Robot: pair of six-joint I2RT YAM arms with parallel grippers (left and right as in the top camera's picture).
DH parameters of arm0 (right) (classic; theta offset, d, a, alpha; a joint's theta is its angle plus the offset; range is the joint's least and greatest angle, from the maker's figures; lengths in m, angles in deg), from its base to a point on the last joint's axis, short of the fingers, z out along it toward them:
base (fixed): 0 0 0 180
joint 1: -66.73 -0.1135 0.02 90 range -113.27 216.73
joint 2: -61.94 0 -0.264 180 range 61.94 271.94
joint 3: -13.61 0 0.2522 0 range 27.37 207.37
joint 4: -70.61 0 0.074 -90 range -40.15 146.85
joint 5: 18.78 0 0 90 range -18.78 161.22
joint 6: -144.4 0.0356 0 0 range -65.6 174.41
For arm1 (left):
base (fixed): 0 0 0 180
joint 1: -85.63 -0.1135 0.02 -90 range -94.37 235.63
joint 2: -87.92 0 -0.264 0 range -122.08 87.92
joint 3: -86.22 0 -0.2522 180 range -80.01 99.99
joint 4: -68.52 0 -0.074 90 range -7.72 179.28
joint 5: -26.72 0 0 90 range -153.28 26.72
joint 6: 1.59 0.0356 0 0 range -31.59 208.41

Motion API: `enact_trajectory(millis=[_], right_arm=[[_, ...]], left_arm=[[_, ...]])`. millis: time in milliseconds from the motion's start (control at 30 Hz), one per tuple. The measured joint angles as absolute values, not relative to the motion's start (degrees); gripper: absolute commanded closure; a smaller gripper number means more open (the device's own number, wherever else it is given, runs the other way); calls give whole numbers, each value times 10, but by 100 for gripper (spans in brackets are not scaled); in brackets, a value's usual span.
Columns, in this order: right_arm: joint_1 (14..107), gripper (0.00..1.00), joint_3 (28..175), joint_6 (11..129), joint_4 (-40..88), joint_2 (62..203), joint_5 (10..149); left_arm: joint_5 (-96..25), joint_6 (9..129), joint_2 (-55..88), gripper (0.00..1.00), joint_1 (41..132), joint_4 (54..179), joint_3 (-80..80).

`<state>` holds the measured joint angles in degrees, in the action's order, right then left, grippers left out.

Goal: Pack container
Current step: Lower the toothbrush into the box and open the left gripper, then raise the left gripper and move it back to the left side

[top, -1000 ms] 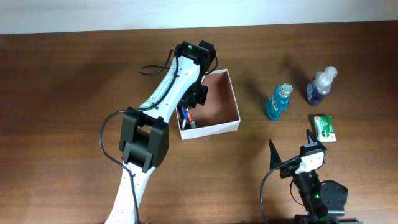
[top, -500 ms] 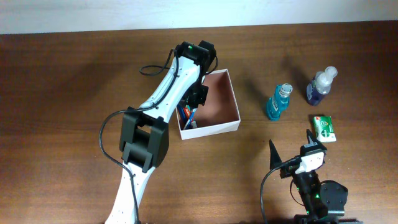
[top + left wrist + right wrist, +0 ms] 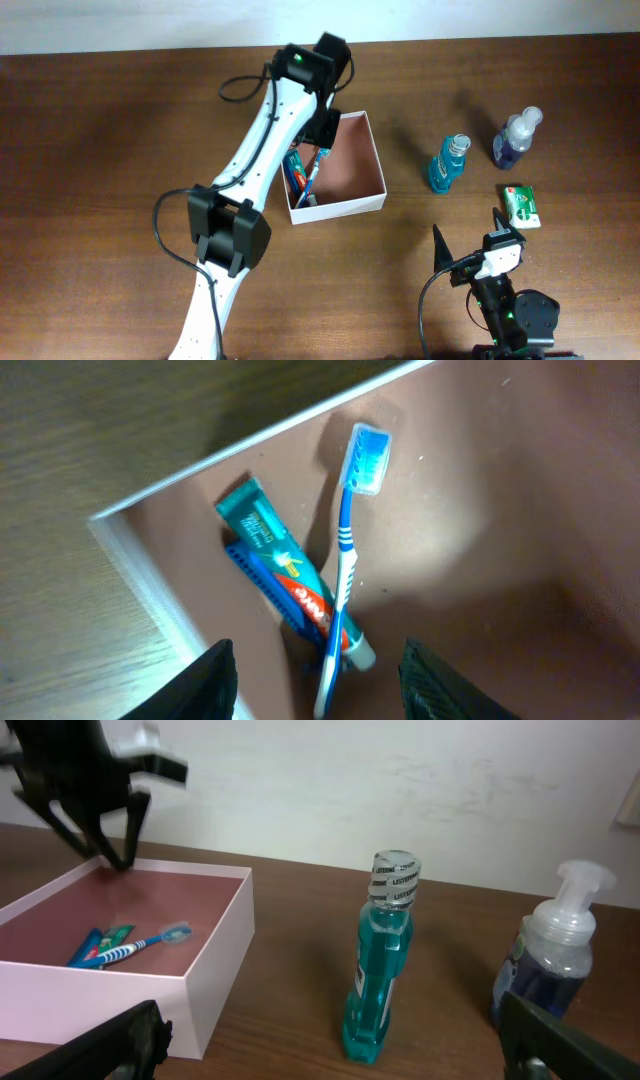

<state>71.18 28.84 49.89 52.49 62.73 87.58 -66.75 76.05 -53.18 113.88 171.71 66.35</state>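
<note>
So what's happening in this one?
The left gripper hangs open over the container, where a toothbrush and a toothpaste tube already lie. The mouthwash bottle, pump bottle and green box sit outside on the table, not yet packed. The right gripper is open near the front edge, holding nothing.

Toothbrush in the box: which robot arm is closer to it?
Left. The left gripper hangs directly above the toothbrush inside the box; the right gripper sits far off, near the table's front edge.
</note>
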Motion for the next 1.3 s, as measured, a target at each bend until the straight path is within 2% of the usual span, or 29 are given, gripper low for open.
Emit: enact_trajectory(millis=[233,500,833,933,1233,1300], right_arm=[[712,2,288,499,525,627,876],[712,2,288,499,525,627,876],[712,2,288,499,525,627,876],[712,2,288,499,525,627,876],[712,2,288,499,525,627,876],[712,2,288,499,525,627,876]], left_arm=[[-668,715,-527,49,1108,1787,712],[-665,651,-527,49,1080,1788,697],[-663,633,-527,50,1082,1754,604],[-659,630,-527,54,1082,1734,589],[-634,626,-527,58,1082,1692,536],[-632,626,-527,62,1081,1690,525]])
